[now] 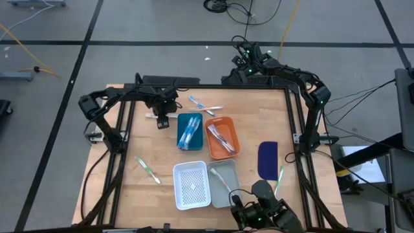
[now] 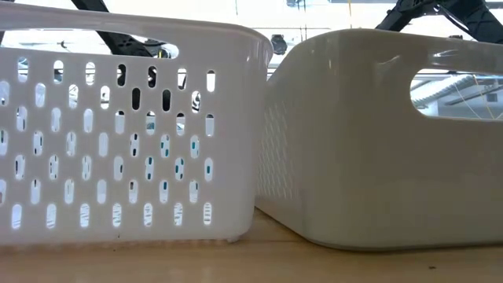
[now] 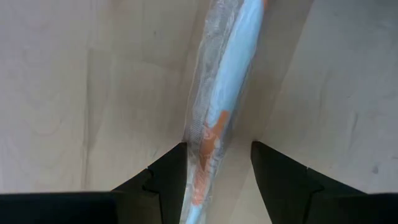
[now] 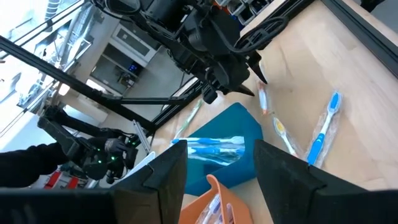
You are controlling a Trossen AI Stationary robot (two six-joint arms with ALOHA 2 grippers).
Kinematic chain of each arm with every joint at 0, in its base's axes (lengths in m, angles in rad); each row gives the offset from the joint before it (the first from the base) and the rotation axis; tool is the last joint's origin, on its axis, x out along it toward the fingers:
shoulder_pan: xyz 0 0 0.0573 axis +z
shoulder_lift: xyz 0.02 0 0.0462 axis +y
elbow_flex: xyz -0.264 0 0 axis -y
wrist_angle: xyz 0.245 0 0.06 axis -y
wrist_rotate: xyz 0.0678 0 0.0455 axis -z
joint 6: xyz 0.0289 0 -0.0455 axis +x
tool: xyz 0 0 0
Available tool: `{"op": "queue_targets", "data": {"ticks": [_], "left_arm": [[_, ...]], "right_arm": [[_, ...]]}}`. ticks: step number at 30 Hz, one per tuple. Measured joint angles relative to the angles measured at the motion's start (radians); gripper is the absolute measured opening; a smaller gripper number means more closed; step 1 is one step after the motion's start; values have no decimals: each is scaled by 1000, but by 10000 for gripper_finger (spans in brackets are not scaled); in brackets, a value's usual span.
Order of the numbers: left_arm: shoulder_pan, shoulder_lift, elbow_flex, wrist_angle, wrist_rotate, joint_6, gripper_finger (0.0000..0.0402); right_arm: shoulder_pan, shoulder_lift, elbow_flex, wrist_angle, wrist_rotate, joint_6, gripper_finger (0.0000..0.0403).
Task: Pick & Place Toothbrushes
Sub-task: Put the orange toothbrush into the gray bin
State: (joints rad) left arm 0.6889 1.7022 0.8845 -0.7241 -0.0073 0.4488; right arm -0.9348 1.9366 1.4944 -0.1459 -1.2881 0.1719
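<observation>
A wrapped toothbrush, pale blue with orange accents, lies flat on the wooden table at the far left, beside the blue tray. My left gripper points down over it, open, one finger on each side of its handle. In the high view that gripper covers only the middle of the brush. My right gripper hovers open near the table's far edge, nothing between its fingers. More toothbrushes lie in the blue tray, in the orange tray, and loose at the far side and left.
A white perforated basket and a grey bin stand at the front centre and fill the low view. A dark blue flat oblong piece and a green toothbrush lie at the right. Black frame rails border the table.
</observation>
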Motion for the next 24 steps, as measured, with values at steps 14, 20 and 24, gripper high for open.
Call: {"op": "queue_targets", "data": {"ticks": [14, 20, 24], "left_arm": [[7, 13, -3, -11, 33, -6, 17], [7, 13, -3, -29, 21, -31, 10], [8, 12, -2, -69, -17, -52, 6]], "right_arm": [[0, 0, 0, 0, 0, 11, 173], [0, 0, 0, 0, 0, 11, 173], [0, 0, 0, 0, 0, 11, 173]]}}
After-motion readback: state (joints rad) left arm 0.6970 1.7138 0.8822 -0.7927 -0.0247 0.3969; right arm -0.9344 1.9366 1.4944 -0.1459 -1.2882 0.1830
